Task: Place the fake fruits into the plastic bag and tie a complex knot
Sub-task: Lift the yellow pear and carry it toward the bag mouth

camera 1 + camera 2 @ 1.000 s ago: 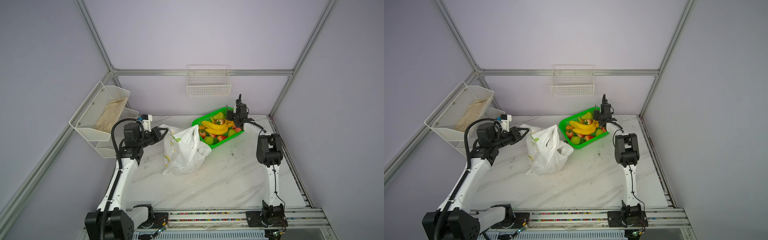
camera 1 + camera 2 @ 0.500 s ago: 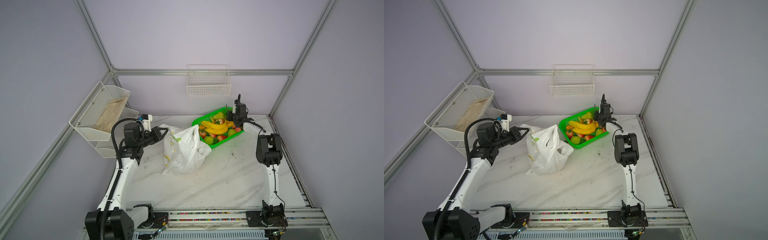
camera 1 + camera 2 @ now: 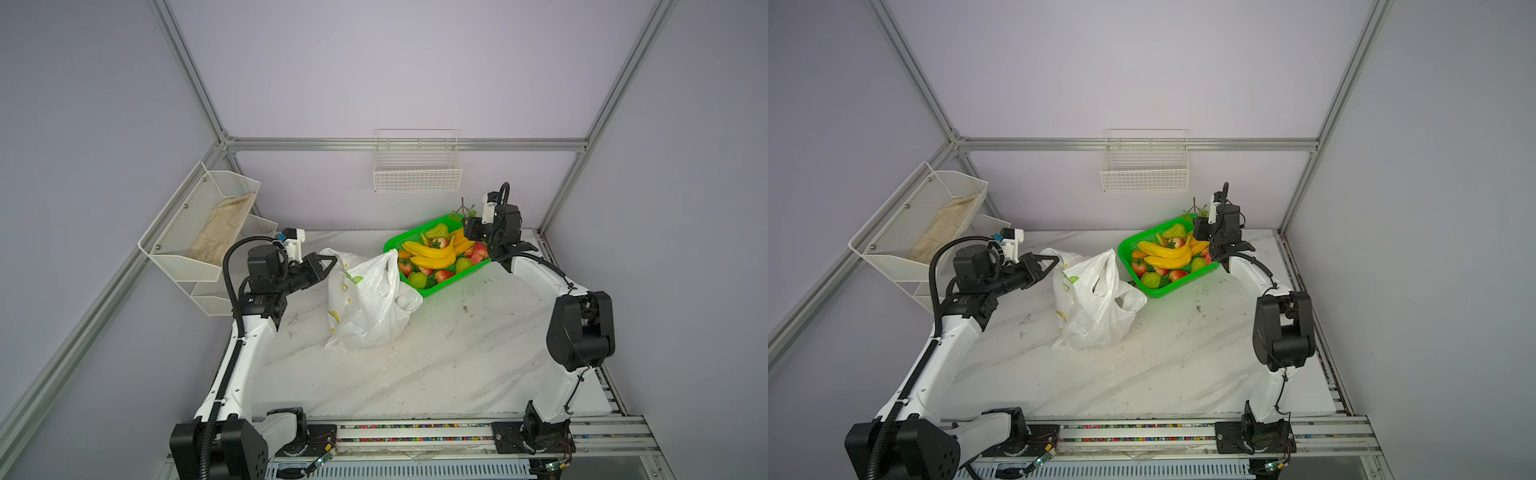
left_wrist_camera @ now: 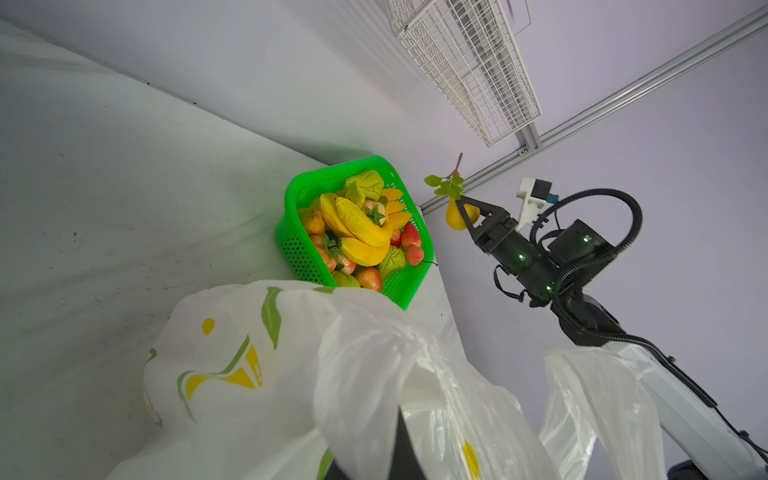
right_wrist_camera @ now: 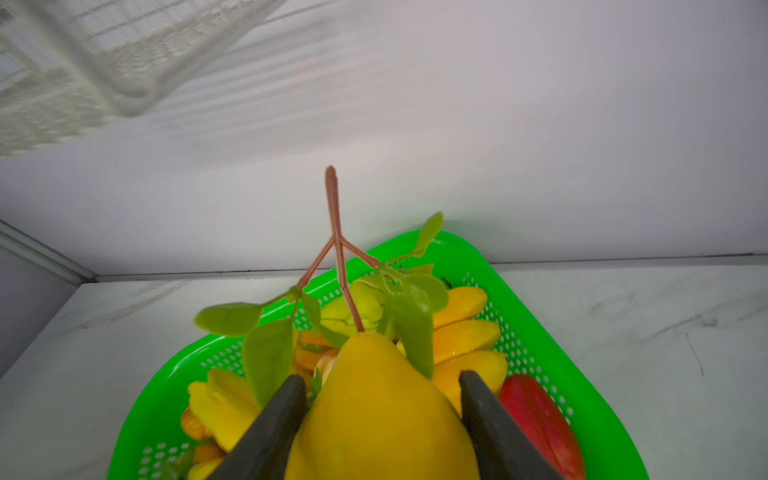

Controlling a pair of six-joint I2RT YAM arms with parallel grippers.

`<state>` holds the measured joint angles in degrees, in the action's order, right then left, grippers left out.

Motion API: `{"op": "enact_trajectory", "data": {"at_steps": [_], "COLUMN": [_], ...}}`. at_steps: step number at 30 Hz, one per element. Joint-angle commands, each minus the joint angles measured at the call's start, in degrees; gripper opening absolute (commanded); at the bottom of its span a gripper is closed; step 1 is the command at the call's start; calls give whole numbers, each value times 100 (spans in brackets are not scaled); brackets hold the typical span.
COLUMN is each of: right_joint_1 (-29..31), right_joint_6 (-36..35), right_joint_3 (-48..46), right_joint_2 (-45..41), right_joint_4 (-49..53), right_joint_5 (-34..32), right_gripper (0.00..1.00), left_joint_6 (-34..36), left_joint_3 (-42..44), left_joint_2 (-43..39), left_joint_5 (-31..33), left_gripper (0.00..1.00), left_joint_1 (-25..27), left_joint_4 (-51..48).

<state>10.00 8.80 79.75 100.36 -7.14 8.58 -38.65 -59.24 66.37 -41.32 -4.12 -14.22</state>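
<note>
The plastic bag point(image 3: 370, 303) stands slumped on the table, white with yellow and green print. My left gripper point(image 3: 332, 262) is shut on its upper edge at the left, holding the mouth up; in the left wrist view the film point(image 4: 257, 374) covers the fingers. The fake fruits point(image 3: 428, 253), bananas, red and green ones, fill a green basket point(image 3: 440, 287) behind the bag to the right. My right gripper point(image 5: 382, 378) is shut on a yellow pear point(image 5: 382, 419) with a brown stem and green leaves, held just above the basket's far corner.
A white wire rack point(image 3: 183, 249) holding a beige cloth hangs on the left wall, close behind my left arm. A white wire basket point(image 3: 417, 174) is fixed to the back wall above the green basket. The marble table point(image 3: 436, 365) runs forward to a front rail.
My right gripper's jaws have narrowed onto the yellow pear over the basket. The left arm and the bag stay where they were.
</note>
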Motion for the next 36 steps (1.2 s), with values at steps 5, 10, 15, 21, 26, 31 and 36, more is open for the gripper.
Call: {"op": "enact_trajectory", "data": {"at_steps": [5,10,15,21,26,31,36], "right_joint_1": [29,675,1162,1333,1400,1681,2000], "right_joint_6": [992,850,654,509,45,-110,-284], "right_joint_3": [-2485,-3323,-3688,-3888,-3418,-3293,-3012], "right_joint_2": [-2311,-3534,-4437,-5281,-5025,-4640,-4249], "right_joint_4": [-950,-683,241,1212,2010,2299,2589], "right_joint_5": [1106,2236,2770,3212,3509,3316,2940], "right_gripper": [33,32,32,31,30,29,29], "left_joint_6": [-204,-222,-178,-117,-92,-72,-98], "left_joint_3": [220,187,177,176,167,159,152], "left_joint_2": [-48,84,130,137,139,140,157], "left_joint_5": [-239,-387,-378,-299,-291,-298,-332], "left_gripper": [0,0,0,0,0,0,0], "left_joint_1": [-11,91,113,113,113,113,109], "left_joint_4": [380,396,400,362,337,323,332]}}
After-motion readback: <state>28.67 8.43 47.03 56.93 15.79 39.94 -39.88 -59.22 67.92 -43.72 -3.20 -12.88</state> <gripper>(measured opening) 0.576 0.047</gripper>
